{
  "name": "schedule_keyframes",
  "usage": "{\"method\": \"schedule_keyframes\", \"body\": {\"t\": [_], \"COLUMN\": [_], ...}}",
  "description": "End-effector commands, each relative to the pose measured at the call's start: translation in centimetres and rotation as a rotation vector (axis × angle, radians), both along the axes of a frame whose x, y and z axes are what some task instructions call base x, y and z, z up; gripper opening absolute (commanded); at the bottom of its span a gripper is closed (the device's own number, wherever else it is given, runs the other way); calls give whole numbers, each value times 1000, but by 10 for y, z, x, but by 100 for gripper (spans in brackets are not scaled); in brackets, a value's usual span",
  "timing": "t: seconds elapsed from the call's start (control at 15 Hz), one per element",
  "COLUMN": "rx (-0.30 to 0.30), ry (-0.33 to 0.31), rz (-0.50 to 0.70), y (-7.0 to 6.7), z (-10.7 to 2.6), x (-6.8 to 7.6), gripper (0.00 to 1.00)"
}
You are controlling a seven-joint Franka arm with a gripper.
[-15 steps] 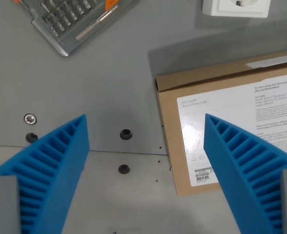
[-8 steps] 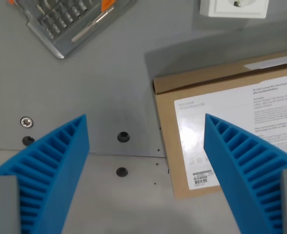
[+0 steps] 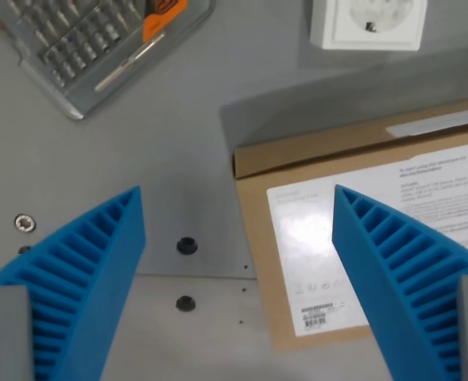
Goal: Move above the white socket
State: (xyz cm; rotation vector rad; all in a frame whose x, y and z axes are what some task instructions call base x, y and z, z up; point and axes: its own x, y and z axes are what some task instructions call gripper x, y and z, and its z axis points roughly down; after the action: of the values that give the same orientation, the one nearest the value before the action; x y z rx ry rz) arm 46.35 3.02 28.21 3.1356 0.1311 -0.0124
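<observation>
Approach step here: the pincer [image 3: 237, 238] hangs wide open and empty above the surface [image 3: 178, 151], and the socket [image 3: 368, 22] sits at the top edge, so it'll probably need to travel that way.

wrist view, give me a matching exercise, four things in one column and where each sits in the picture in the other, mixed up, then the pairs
Things:
1. white socket
2. cardboard box
3. screwdriver bit case
4. blue fingers

Places:
A. top at the wrist view's left
B. bottom corners, spread wide apart
C. top edge, toward the wrist view's right
D. the wrist view's right half, below the socket

Pairs: 1-C, 2-D, 3-A, 4-B
</observation>
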Motion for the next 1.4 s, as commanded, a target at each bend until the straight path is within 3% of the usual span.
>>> {"method": "schedule_keyframes", "body": {"t": [0.07,1.4], "rx": [-6,-5], "ry": [21,33], "rz": [3,-31], "y": [-9,-56], "z": [-5,-63], "x": [13,57], "gripper": [100,100]}}
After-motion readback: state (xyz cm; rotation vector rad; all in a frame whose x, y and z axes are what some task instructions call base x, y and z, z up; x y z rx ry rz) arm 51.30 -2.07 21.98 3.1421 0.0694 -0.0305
